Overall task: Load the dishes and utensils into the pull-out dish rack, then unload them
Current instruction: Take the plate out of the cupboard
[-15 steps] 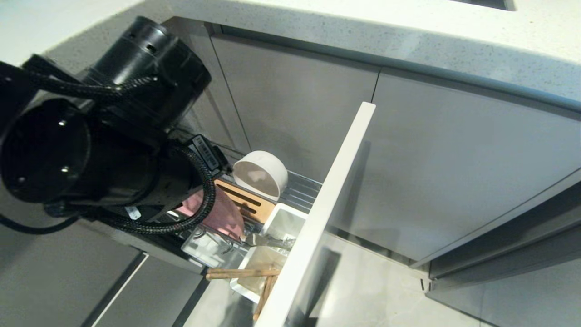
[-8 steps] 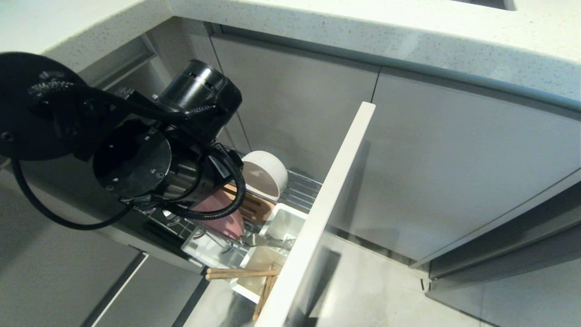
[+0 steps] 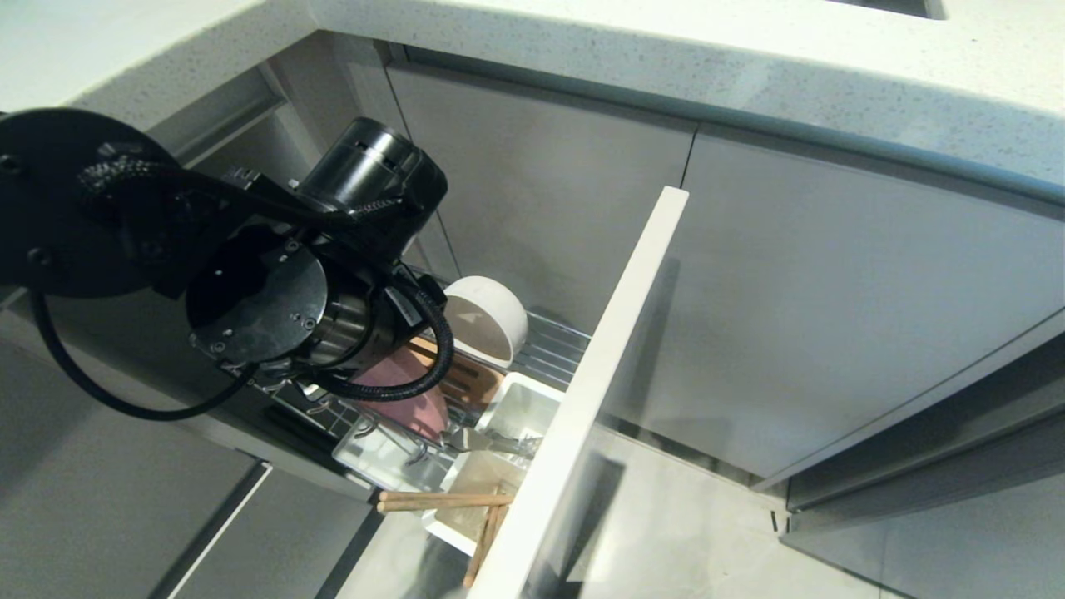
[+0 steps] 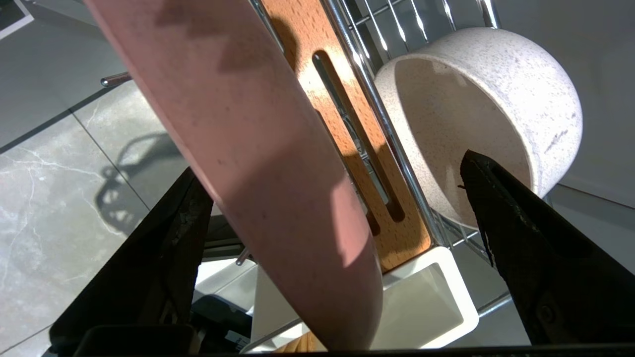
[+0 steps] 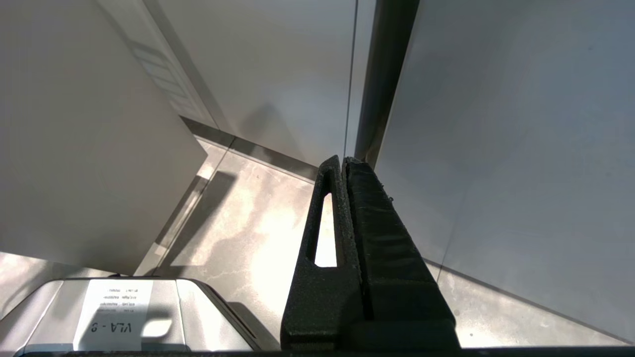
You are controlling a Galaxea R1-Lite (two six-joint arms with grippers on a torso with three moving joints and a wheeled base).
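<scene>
The pull-out dish rack [image 3: 599, 391] is drawn out. A salmon-pink plate [image 3: 408, 391] stands on edge in it beside the slotted wooden strip [image 4: 347, 114]. The white bowl [image 3: 487, 320] lies on its side on the wires behind. My left gripper [image 4: 328, 162] is open and straddles the plate [image 4: 258, 148]. One finger is close beside the plate, the other is over by the bowl [image 4: 476, 114]. The chopsticks [image 3: 441, 500] and the spoon [image 3: 491, 441] rest in the white caddy [image 3: 520, 408]. My right gripper [image 5: 344, 161] is shut and empty, parked low near the floor.
Grey cabinet doors [image 3: 832, 291] flank the rack, under a pale speckled countertop [image 3: 666, 50]. The tall front panel stands right of the basket. My left arm [image 3: 274, 308] hides the rack's left side. Tiled floor [image 3: 666, 532] lies below.
My left arm has moved away from the head camera and down toward the rack, mostly in the first half second. The plate, bowl and utensils have stayed put.
</scene>
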